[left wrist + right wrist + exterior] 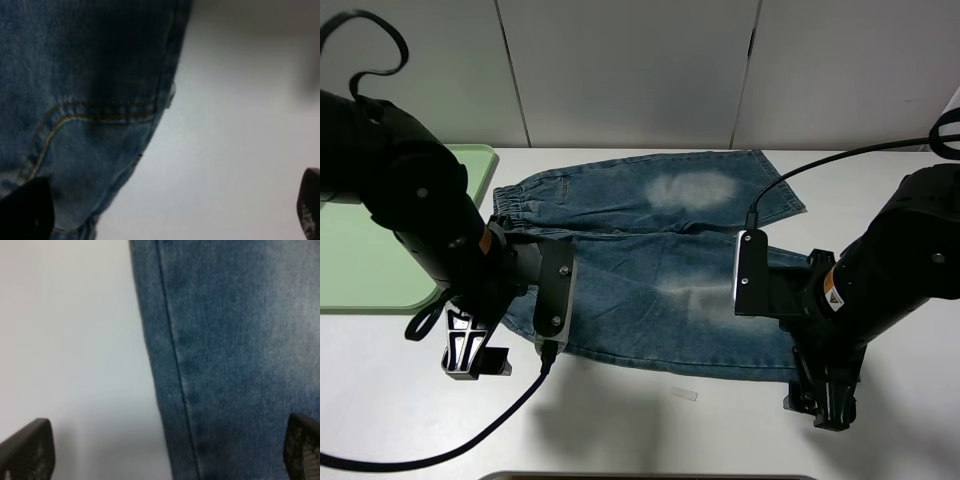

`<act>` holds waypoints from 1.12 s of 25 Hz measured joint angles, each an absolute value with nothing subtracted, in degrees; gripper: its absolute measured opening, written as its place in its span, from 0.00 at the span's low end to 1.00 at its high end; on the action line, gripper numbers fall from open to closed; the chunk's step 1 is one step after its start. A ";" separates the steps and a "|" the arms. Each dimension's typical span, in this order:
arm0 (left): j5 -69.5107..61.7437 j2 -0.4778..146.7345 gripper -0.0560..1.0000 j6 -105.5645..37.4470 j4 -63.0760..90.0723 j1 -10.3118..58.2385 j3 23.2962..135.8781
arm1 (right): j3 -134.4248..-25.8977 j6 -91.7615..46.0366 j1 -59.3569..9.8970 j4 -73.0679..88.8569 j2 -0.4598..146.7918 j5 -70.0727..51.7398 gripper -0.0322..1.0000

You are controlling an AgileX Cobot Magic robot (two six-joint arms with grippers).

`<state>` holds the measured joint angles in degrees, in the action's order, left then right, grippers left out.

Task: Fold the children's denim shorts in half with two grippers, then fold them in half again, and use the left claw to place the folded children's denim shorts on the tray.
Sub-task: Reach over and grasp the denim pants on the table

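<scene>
Denim shorts (650,260) are lying flat on the white bench (720,440), with their waistband pointing toward the green tray (360,270). The left end effector (475,352) is hovering at their near waist-side edge, jaws spread, one finger over cloth and the other over bare bench. The right end effector (825,400) is straddling the near hem-side edge, less widely spread. Pale wall panels (620,70) are standing behind.
</scene>
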<state>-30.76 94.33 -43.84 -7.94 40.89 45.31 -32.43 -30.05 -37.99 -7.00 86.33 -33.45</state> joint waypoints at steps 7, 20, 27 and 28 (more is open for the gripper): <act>-26.62 96.23 0.97 -43.96 -9.93 35.94 45.08 | -32.43 -29.07 -37.99 -6.94 86.33 -33.29 0.70; -21.31 101.40 0.96 -49.13 -7.27 29.57 45.08 | -32.43 -28.93 -37.99 -6.88 86.33 -32.00 0.70; -20.80 105.72 0.96 -49.73 -7.21 29.57 45.08 | -32.43 -28.93 -37.99 -6.89 86.33 -31.26 0.70; -20.68 106.05 0.96 -49.86 -7.21 29.57 45.08 | -32.43 -28.93 -37.99 -7.09 86.41 -30.74 0.70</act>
